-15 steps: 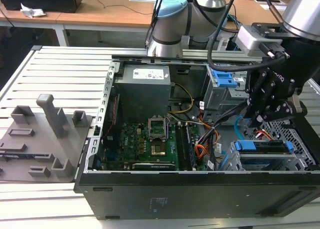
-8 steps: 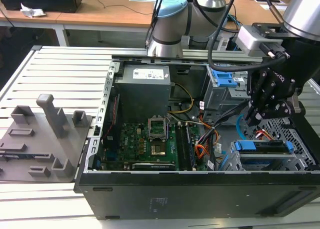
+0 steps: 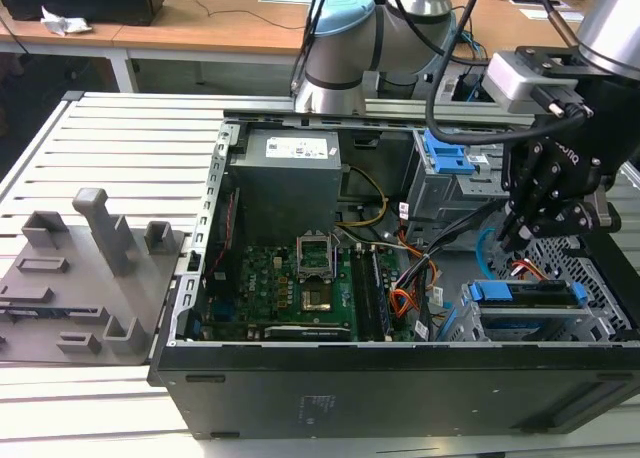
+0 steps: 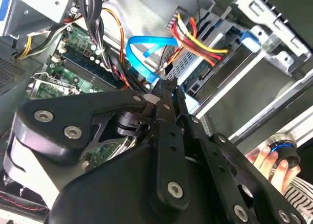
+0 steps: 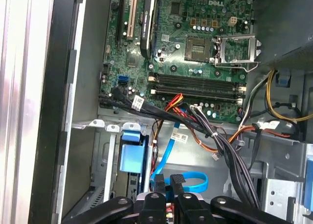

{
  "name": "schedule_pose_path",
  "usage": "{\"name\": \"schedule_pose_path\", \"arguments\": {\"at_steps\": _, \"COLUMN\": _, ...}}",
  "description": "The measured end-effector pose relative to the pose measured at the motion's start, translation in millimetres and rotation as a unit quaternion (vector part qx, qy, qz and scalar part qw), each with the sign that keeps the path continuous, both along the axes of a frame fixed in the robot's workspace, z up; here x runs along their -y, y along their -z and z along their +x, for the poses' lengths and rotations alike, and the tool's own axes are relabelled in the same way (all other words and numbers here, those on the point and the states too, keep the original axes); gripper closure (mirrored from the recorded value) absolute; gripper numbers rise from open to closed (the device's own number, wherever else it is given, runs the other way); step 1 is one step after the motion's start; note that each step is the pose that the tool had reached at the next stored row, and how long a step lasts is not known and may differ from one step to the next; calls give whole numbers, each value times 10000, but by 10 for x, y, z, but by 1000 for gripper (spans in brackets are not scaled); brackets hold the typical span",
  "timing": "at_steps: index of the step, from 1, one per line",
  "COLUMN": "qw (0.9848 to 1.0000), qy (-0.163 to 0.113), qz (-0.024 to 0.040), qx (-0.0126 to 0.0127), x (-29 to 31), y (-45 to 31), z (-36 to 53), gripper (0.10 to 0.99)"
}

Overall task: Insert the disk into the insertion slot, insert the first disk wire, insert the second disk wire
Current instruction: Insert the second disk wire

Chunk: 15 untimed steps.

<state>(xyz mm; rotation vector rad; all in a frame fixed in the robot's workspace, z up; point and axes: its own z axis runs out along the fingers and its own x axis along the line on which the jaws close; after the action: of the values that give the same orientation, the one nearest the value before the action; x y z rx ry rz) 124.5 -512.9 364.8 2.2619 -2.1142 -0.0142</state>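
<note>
The disk (image 3: pixel 528 296), silver-grey in its blue bracket, lies in the insertion slot (image 3: pixel 600 278), a perforated grey cage at the case's exterior-view right. My gripper (image 3: pixel 515 240) hangs just above and behind it. In both wrist views the black fingers stand close together, shut on the end of the second disk wire (image 4: pixel 142 53), a light-blue flat cable looping away from the tips (image 5: pixel 188 180). The first disk wire (image 4: pixel 195 35), red and yellow strands, runs beside the disk's end, close beyond my gripper (image 4: pixel 168 84). The blue bracket (image 5: pixel 129 158) lies beside my gripper (image 5: pixel 167 182).
The taller cage with a blue latch (image 3: pixel 445 158) stands behind the gripper. The power supply (image 3: pixel 290 173) and motherboard (image 3: pixel 290 278) take up the case's exterior-view left half. A black cable bundle (image 5: pixel 220 145) crosses near the fingers. A grey fixture (image 3: pixel 80 278) lies outside. A person's hand (image 4: pixel 266 158) shows.
</note>
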Motion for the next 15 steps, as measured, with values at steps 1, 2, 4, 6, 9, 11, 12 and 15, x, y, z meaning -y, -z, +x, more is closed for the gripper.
{"name": "schedule_pose_path", "arguments": {"at_steps": 1, "qw": 10000, "qy": 9, "qz": 1, "qx": 0, "x": 1, "y": 1, "z": 1, "gripper": 925}}
{"name": "schedule_pose_path", "arguments": {"at_steps": 2, "qw": 10000, "qy": 39, "qz": -1, "qx": 0, "x": 6, "y": 2, "z": 1, "gripper": 925}}
{"name": "schedule_pose_path", "arguments": {"at_steps": 4, "qw": 9999, "qy": 131, "qz": 0, "qx": 0, "x": 6, "y": 3, "z": 2, "gripper": 925}}
{"name": "schedule_pose_path", "arguments": {"at_steps": 6, "qw": 9996, "qy": 267, "qz": 0, "qx": 0, "x": 7, "y": 5, "z": 2, "gripper": 925}}
{"name": "schedule_pose_path", "arguments": {"at_steps": 9, "qw": 9982, "qy": 597, "qz": 0, "qx": 0, "x": 7, "y": 8, "z": 2, "gripper": 925}}
{"name": "schedule_pose_path", "arguments": {"at_steps": 11, "qw": 9976, "qy": 686, "qz": 0, "qx": 0, "x": 7, "y": 8, "z": 3, "gripper": 925}}
{"name": "schedule_pose_path", "arguments": {"at_steps": 12, "qw": 9976, "qy": 694, "qz": 0, "qx": 0, "x": 7, "y": 8, "z": 3, "gripper": 925}}
{"name": "schedule_pose_path", "arguments": {"at_steps": 15, "qw": 9976, "qy": 696, "qz": 0, "qx": 0, "x": 7, "y": 8, "z": 3, "gripper": 925}}
